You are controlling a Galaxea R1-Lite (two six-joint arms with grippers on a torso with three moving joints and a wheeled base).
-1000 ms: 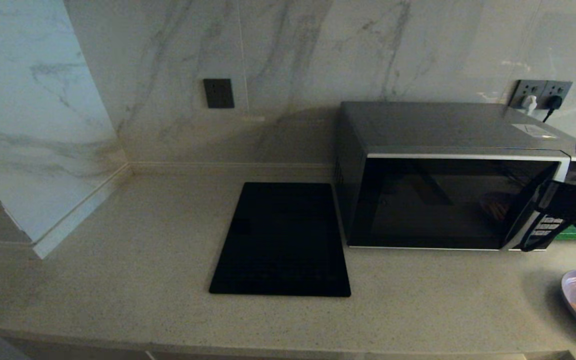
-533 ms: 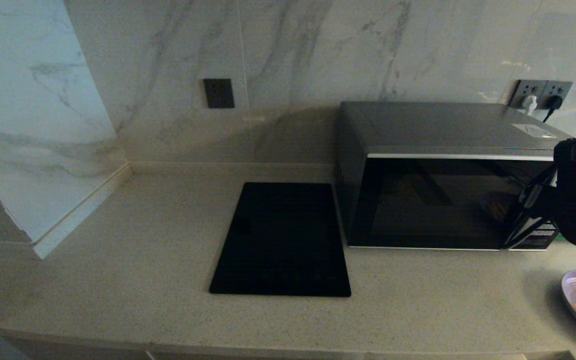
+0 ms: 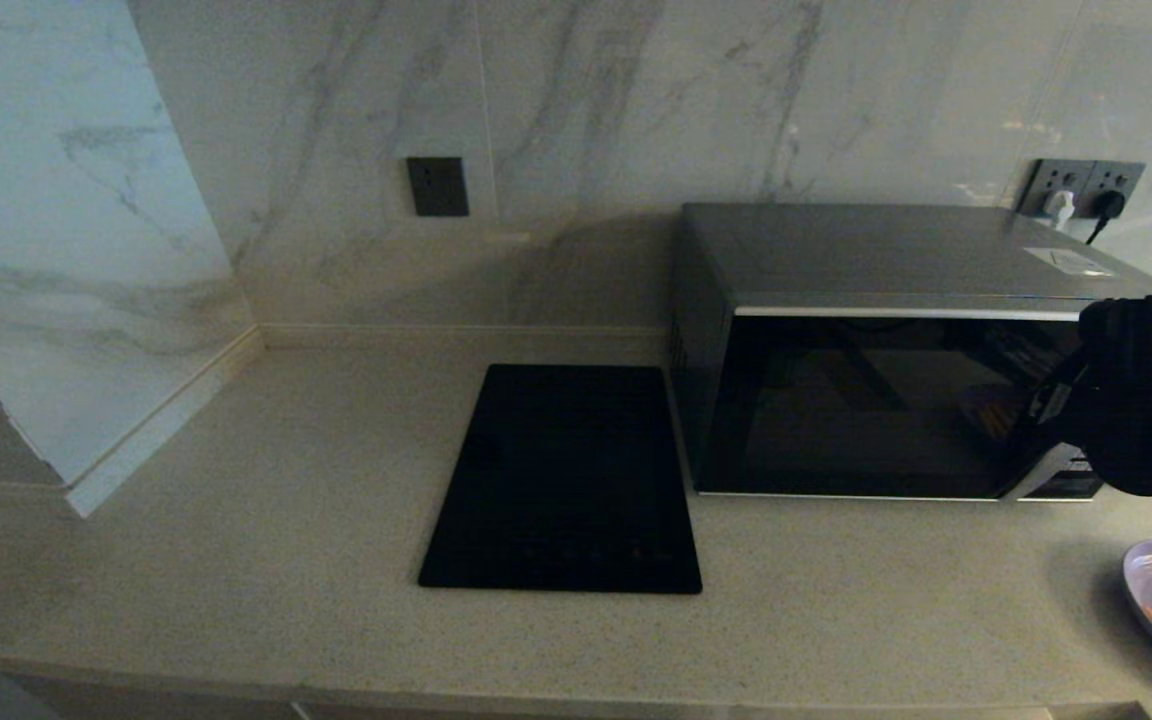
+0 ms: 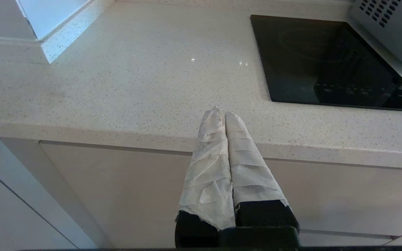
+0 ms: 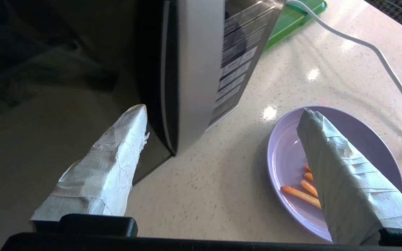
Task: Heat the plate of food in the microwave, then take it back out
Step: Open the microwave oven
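Spreading my right gripper (image 5: pixel 222 115) wide at the microwave (image 3: pixel 896 350) door edge; no writing legible. One plate of food (image 5: pixel 291 164) at five o'clock. Left gripper (image 4: pixel 224 116) pressed together.
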